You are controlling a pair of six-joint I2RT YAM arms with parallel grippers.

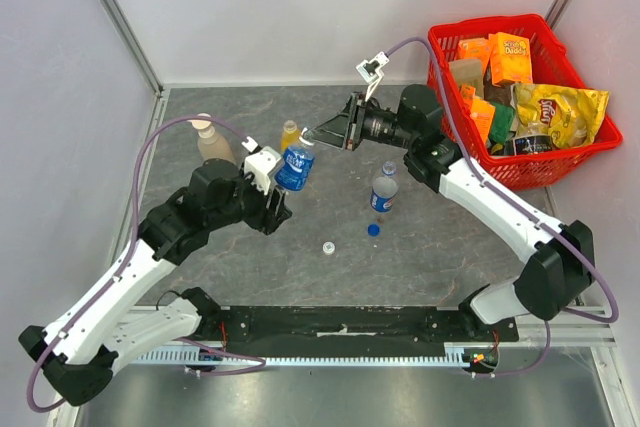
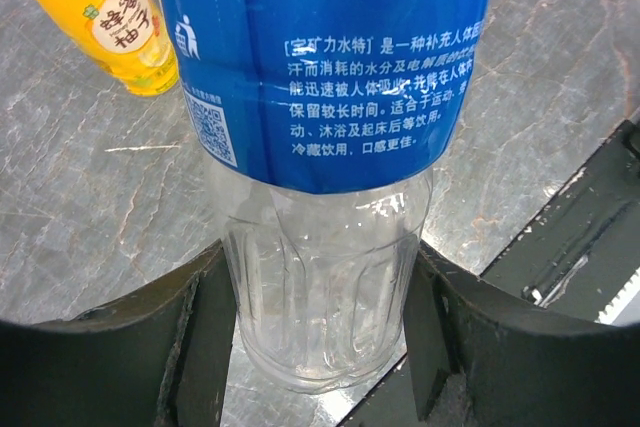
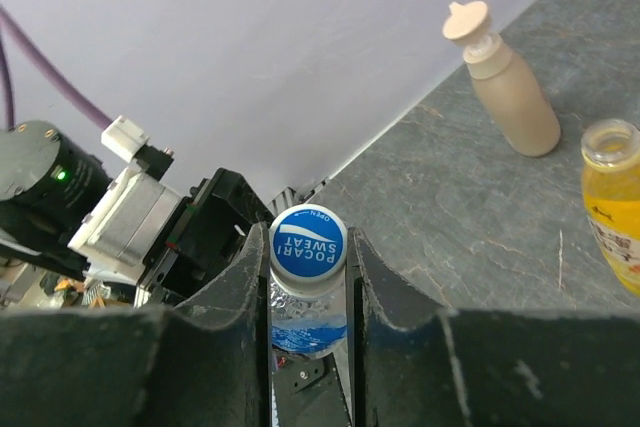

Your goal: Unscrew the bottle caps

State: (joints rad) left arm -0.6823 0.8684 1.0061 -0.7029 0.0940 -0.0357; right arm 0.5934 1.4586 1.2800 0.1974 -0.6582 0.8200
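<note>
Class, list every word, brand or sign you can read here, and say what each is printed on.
"POCARI SWEAT", with a small "OPEN": blue cap.
"宝矿力水特": blue label of the clear bottle, with more Chinese print and a QR code.
"蜂蜜柚子": juice bottle.
"Lay's": yellow chip bag in the red basket.
Orange boxes: print too small to read.

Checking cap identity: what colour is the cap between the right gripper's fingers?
The cap is blue with white lettering, clearest in the right wrist view.
</note>
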